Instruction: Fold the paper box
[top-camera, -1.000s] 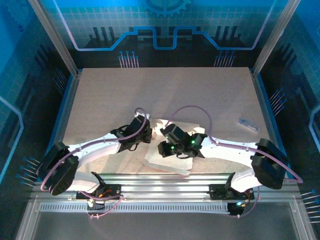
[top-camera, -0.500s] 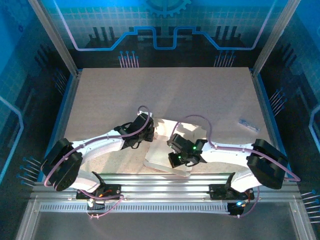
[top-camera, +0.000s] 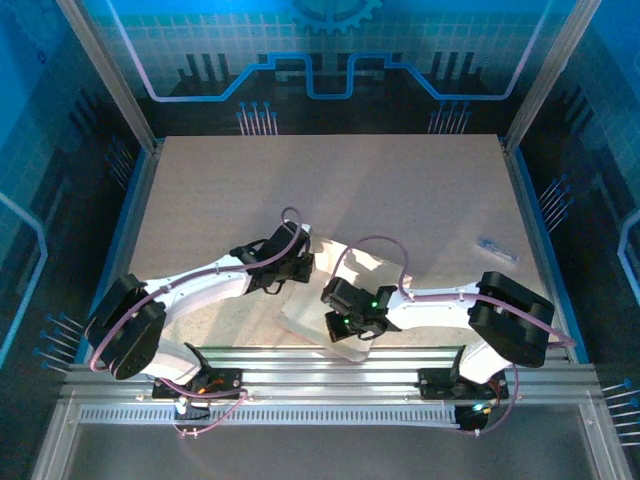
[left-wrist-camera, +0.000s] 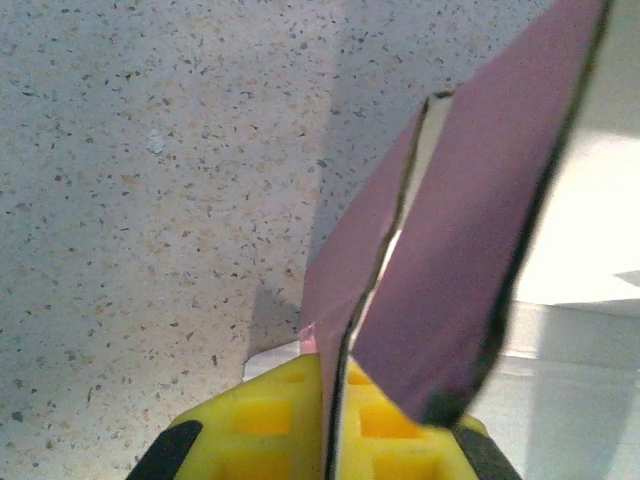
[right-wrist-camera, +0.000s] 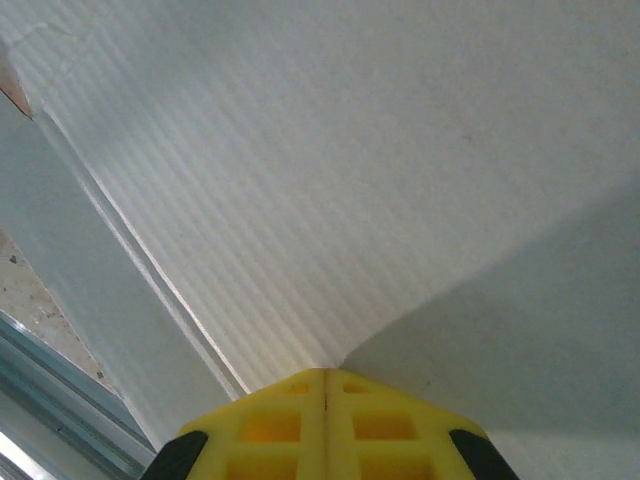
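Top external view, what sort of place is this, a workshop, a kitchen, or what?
Probably a robot lab cell: the left arm and right arm bolted to an aluminium rail, a speckled table framed by metal posts, and blue circuit-pattern panels behind.

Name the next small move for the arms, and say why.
Probably tilt the left end effector inward to crease its flap down. It is shut on a raised pink flap of the paper box, while the right end effector, also shut, holds the whitish panel.
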